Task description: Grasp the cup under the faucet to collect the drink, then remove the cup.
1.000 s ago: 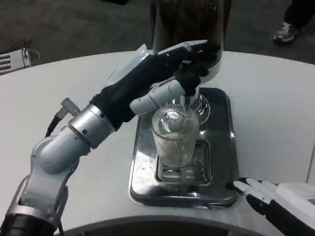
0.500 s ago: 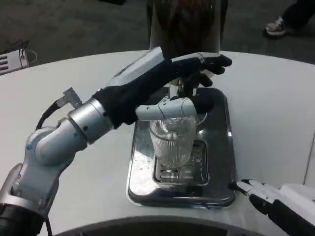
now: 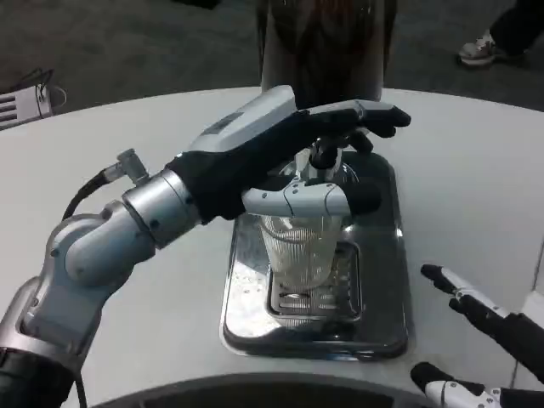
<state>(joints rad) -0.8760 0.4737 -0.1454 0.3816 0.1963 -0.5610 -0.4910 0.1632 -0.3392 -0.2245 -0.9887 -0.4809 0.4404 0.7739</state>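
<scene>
Left hand [image 3: 293, 157] over cup [image 3: 299, 246] at tray's [image 3: 382, 327] 12 o'clock; grip unclear. Right hand [image 3: 480, 340] open, 4 o'clock. Judgement: wrap cup wall squarely, hold upright.

Lighting: even, overhead, moderately bright. White table [image 3: 476, 170] evenly lit, soft shadows. Glare: bright reflections on steel drip tray [image 3: 382, 280], mostly its left side. Focus: slightly soft, grainy. Floor beyond table's far edge dim.

Ribbed clear cup [image 3: 297, 246], glossy metal tray [image 3: 382, 280]
</scene>
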